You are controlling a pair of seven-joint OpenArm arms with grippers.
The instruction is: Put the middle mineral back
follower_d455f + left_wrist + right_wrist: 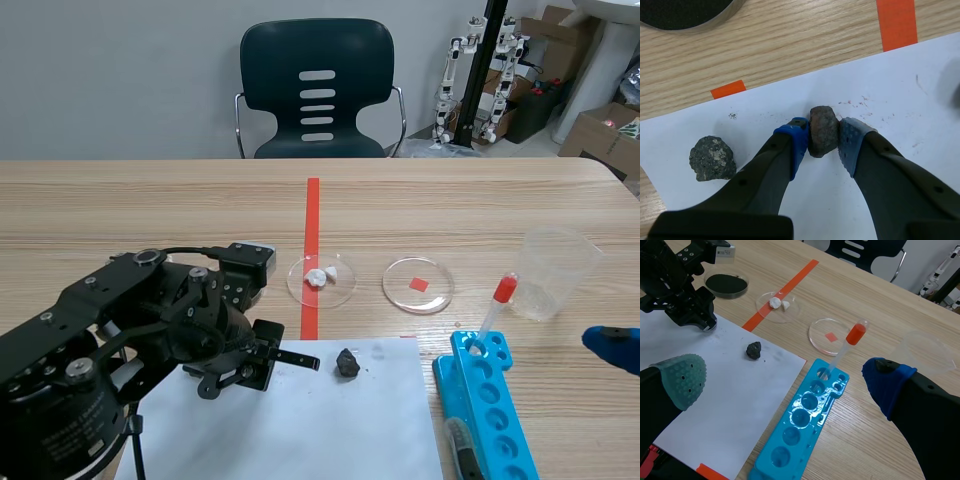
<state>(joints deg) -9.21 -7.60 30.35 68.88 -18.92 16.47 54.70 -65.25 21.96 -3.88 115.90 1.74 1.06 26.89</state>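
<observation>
**Item 1, task piece.** Brown mineral (823, 131), clamped between the pads (796, 140) of your left jaws over the white paper sheet (920, 70). Whether it touches the sheet cannot be told. A speckled grey mineral (712, 158) lies near on one side and a black mineral (347, 363) on the other.

**Item 2, right jaws.** Apart, holding nothing, near the blue well tray (450, 380).

**Hazards, as judged.**
- You grip the stone by the pad tips only, so it may twist or slip out.
- A skewed release may roll it against the grey mineral.
- Dragging it could shift the sheet.

**Containers.**
- First petri dish (345, 285): 2 white lumps.
- Second petri dish (440, 290): 1 orange-red square, in or under it, unclear.
- Dish of black powder (747, 285).
- Clear cup (560, 260): seemingly empty.
- Well tray: 1 red-bulbed dropper (497, 313) standing in its end well.
</observation>
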